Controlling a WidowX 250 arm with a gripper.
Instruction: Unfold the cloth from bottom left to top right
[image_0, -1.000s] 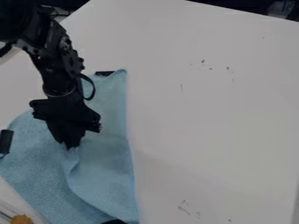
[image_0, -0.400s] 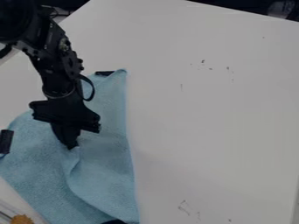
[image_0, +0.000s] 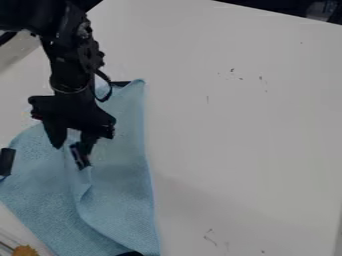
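At the near left corner of the view, an orange-brown thing (image_0: 25, 251) sits low by the border, and a small dark piece (image_0: 130, 254) shows at the cloth's near end. The light blue cloth (image_0: 117, 200) lies on the left part of the white counter (image_0: 247, 140), its long axis running from the near border up to a pointed far corner—close to upright in the view, the far end tipped slightly left. Its right edge follows that same line, almost straight, while another corner points out to the left border, beside a dark block (image_0: 7, 161). The near left edge slants from that side down toward the near border. A raised crease starts under the end effector (image_0: 69, 155), comes nearer along the middle of the cloth, then bends off to the right near the bottom. The end effector points down over the middle of the cloth, its two fingers spread apart with a gap between them; whether either tip touches the fabric I cannot tell. Farther off, the cloth narrows to its far corner, with a dark strip (image_0: 121, 83) just beside it. The black arm (image_0: 70, 65) comes in from the upper left, and small dark marks (image_0: 232, 70) dot the far part of the counter.
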